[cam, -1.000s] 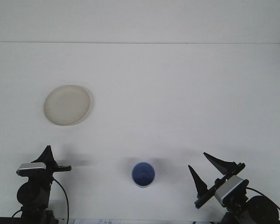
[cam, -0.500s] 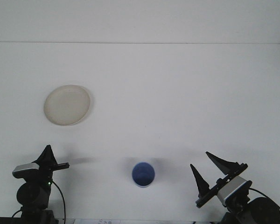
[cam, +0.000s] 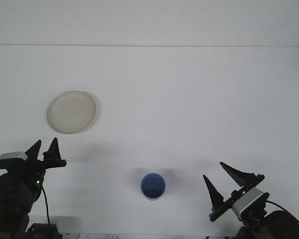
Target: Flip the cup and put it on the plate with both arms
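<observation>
The blue cup [cam: 153, 185] stands on the white table [cam: 189, 99], showing a round blue face to the camera (whether that is its open mouth or its base cannot be told from this view). It lies to the left of the right gripper [cam: 224, 179], near it but apart, and well to the right of the left gripper [cam: 44, 147]. The right gripper's fingers are spread wide and hold nothing. The left gripper's fingers stand fully open, also empty. The pale plate [cam: 71, 111] sits just beyond the left gripper, well apart from the cup.

Assessment: no grasp has yet been made. The right gripper is best placed to take the cup. It should straddle the wall squarely, close without tipping the cup, and lift it clear before rotating. The left arm should keep the route to the plate unobstructed.
</observation>
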You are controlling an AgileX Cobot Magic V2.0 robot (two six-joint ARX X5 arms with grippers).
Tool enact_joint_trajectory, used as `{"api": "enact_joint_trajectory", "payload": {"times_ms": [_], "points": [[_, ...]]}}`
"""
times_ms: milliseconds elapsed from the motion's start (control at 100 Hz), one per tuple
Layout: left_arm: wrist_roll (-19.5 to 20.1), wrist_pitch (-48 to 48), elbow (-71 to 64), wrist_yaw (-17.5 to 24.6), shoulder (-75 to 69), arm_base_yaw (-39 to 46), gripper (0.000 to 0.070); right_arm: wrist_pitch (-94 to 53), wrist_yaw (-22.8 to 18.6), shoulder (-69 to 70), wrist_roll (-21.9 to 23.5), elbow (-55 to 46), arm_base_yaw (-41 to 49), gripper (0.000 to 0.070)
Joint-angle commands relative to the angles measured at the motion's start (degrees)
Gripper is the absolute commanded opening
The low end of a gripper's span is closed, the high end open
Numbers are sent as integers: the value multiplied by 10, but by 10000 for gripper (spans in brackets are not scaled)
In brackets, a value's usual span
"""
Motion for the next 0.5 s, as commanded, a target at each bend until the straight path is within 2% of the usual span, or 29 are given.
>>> {"api": "enact_joint_trajectory", "payload": {"times_ms": [0, 180, 260, 330, 490], "points": [[23, -12, 45, 38, 37, 0, 544, 7, 3, 1, 3, 1, 7, 426], [35, -86, 133, 186, 143, -23, 544, 7, 3, 1, 3, 1, 7, 426], [38, -134, 170, 235, 196, -53, 544, 7, 3, 1, 3, 1, 7, 426], [50, -172, 198, 257, 240, -89, 544, 7, 3, 1, 2, 1, 7, 426], [70, -219, 245, 257, 331, -191, 544, 7, 14, 1, 2, 1, 7, 426]]}}
